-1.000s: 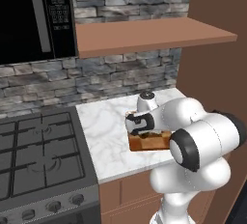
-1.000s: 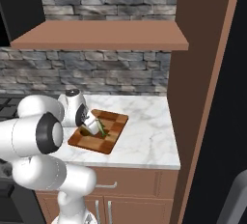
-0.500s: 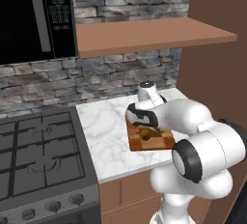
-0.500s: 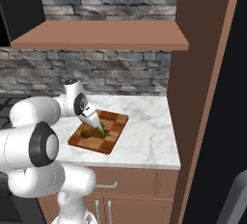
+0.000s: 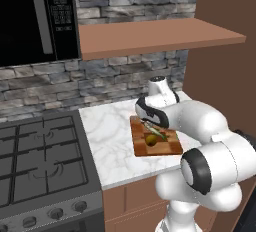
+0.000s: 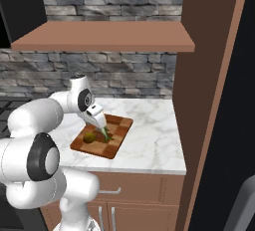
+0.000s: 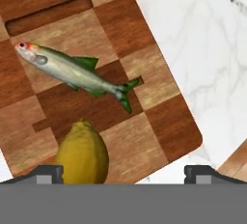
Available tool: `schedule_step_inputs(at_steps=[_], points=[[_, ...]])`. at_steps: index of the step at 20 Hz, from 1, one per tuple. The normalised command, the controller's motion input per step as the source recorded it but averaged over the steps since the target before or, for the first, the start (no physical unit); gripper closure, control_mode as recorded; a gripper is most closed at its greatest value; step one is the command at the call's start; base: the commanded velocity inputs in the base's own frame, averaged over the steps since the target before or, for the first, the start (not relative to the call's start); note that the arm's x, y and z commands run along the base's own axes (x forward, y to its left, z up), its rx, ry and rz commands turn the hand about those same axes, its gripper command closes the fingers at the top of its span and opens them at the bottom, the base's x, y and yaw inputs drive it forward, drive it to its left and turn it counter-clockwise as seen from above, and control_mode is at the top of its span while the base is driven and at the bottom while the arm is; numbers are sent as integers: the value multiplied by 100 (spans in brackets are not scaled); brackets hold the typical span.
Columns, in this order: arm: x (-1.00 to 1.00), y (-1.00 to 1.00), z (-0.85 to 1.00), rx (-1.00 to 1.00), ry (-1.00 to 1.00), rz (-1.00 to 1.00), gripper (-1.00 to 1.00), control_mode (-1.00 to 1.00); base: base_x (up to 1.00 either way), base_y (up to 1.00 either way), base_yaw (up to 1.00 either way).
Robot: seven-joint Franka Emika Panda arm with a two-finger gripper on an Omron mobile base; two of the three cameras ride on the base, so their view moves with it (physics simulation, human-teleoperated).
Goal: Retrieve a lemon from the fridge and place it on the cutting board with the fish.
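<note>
The lemon [image 7: 83,151] is cut off at the hand view's bottom; the cutting board [image 7: 159,117] runs past its top.

A yellow-olive lemon [image 7: 82,153] and a silvery fish [image 7: 72,71] with green fins and a reddish head lie on a board [image 7: 144,136] checkered in light and dark brown, on a white, grey-veined marble surface [image 7: 202,49].

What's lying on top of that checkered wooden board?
On the checkered brown wooden cutting board lie a slim green-and-silver fish and a round yellow lemon, apart from each other. The lemon's lower part is cut off at the hand view's bottom edge.
</note>
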Motion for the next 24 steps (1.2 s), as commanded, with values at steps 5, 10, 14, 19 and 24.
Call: schedule_step_inputs(at_steps=[5, 10, 14, 19, 24], points=[[-53, -29, 28, 19, 0, 0, -100, -100, 0, 0, 0], [-53, -9, 81, 8, 0, 3, -100, -100, 0, 0, 0], [-43, -4, 47, -6, 0, 12, -100, -100, 0, 0, 0], [-55, 0, 0, -4, 0, 16, -100, -100, 0, 0, 0], [-74, 0, 9, 4, -7, 19, -100, -100, 0, 0, 0]])
